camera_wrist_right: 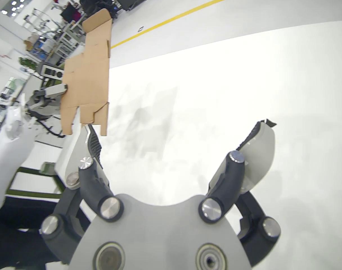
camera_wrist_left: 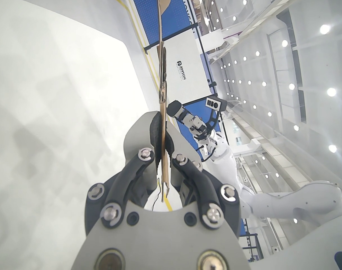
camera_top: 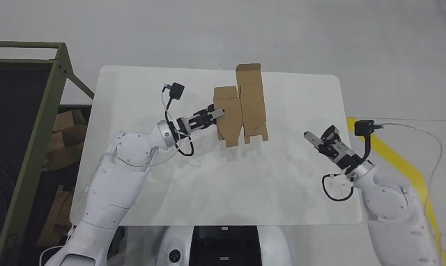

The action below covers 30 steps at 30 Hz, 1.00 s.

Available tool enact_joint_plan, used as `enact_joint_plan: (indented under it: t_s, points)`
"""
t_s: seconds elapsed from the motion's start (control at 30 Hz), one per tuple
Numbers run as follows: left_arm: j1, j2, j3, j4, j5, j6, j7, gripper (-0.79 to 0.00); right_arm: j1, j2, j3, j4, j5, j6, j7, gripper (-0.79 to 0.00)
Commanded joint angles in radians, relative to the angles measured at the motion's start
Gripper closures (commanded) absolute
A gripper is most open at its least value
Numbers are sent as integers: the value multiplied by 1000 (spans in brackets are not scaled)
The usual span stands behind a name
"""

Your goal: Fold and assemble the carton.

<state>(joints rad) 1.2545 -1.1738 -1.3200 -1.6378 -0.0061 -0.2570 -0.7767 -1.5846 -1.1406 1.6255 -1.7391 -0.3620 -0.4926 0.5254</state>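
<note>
Gripping the carton point(camera_top: 251, 102), the left claw point(camera_top: 218, 113) is clamped shut; the right claw point(camera_top: 317, 136) is held wide open.

The left arm point(camera_top: 118, 175) and right arm point(camera_top: 390, 210) wear smooth white shells, swelling at the joints and narrowing to steel-grey wrist rings. The left gripper point(camera_top: 217, 113) and right gripper point(camera_top: 315, 136) are alike: a pale grey base plate point(camera_wrist_left: 159, 240), black link bars point(camera_wrist_left: 199, 181) pinned with round silver screws point(camera_wrist_left: 111, 214), and light grey fingers point(camera_wrist_right: 265, 147) faced with black ribbed pads point(camera_wrist_right: 93, 141). A black cable point(camera_top: 187, 149) loops beside each wrist. A small black camera box point(camera_top: 175, 90) stands on a stalk off each wrist; from the right one a thin pale wire point(camera_top: 411, 125) runs towards three o'clock.
</note>
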Motion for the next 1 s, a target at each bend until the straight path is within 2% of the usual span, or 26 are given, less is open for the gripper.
enact_joint_plan:
  t_s: [0.0, 0.17, 0.23, 0.77, 0.97]
  points:
    - [5, 2, -2, -8, -2, -5, 1, 0, 30, 4, -2, 25, 122, -30, 78, -785]
    - [15, 4, -4, -21, 5, -6, 24, 0, 74, 14, 1, 45, 237, -80, 181, -785]
    - [15, 4, -4, -21, 5, -6, 24, 0, 76, 19, 28, 36, 186, -75, 169, -785]
    - [22, 4, 5, -32, 7, -14, 31, 0, 76, 18, 26, 35, 186, -73, 166, -785]
    - [22, 6, 10, -29, -6, -66, 22, 0, 106, 18, -46, 53, 228, -103, 207, -785]
